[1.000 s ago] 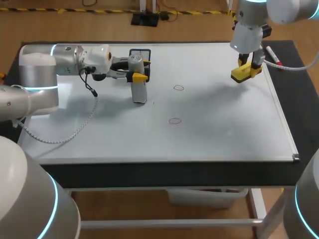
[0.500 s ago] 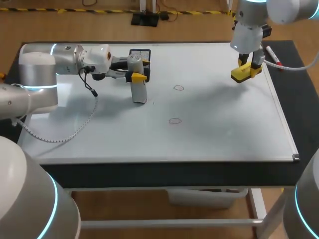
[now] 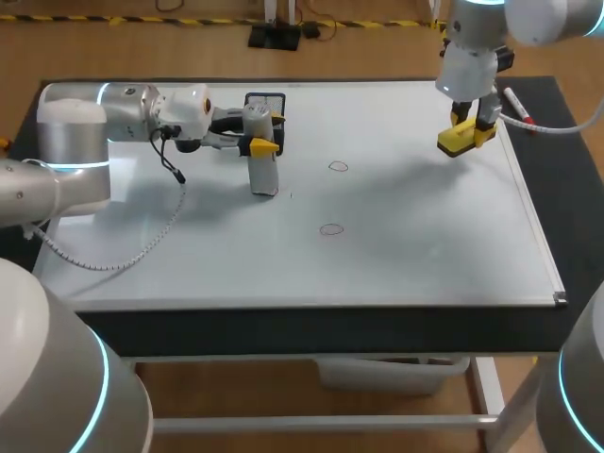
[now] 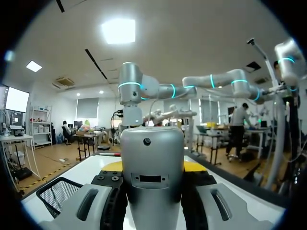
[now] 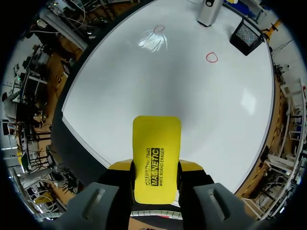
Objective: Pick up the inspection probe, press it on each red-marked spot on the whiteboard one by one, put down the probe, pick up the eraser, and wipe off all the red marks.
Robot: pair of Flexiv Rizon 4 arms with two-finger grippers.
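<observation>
Grey inspection probe [image 3: 262, 156] upright, foot on the whiteboard [image 3: 415, 255] at far left; yellow eraser [image 3: 460, 139] held near far right edge; two red rings [image 3: 338, 167] between.

A dark table [image 3: 576, 212] carries everything. Toward its far edge, left of the middle, stands a small black wire-mesh basket [image 3: 269, 98], upright and open at the top [image 4: 60, 191] [image 5: 246, 32]. Near the far right corner a marker pen [image 3: 517, 105] with a white barrel and red cap lies flat on the bare dark top.
</observation>
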